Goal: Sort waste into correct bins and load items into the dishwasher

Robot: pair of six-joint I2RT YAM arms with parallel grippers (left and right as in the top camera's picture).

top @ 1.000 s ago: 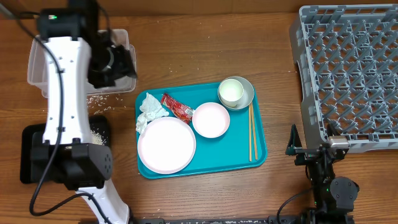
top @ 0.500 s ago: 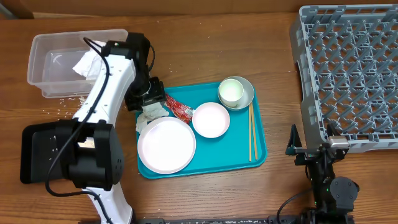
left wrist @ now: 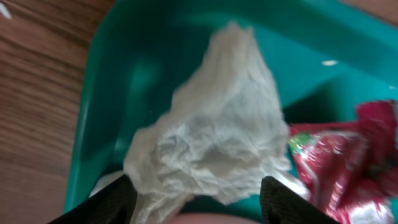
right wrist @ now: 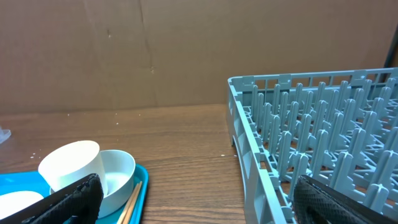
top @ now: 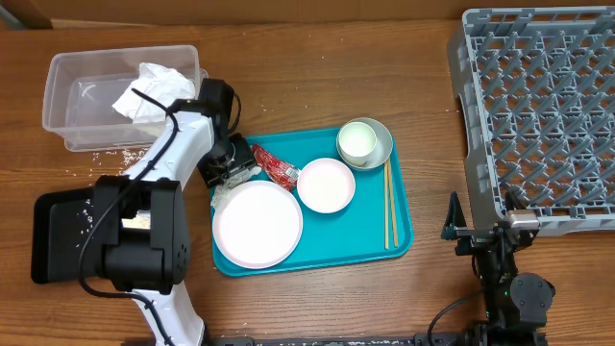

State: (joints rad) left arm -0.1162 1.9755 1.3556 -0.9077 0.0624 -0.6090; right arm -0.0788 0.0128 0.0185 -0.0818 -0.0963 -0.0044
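While my left gripper (left wrist: pixel 199 199) stands half open, a crumpled napkin (left wrist: pixel 211 137) sits between its fingers (left wrist: pixel 121 204) on the corner of the teal tray (left wrist: pixel 124 74) (the red wrapper (left wrist: pixel 348 155) lies just beside it). A second napkin (top: pixel 149 91) lies in the clear tub (top: pixel 72 111). My right gripper (right wrist: pixel 199 202) gapes wide, holding nothing, near the grey rack (right wrist: pixel 323 118).

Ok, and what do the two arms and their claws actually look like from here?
The left arm has white shell links between chunky black joint housings, with a black cable looped along it. The left claw has two black fingers. The right arm is slim and black, with thin cables at its base. The right claw also has black fingers, rough in texture.
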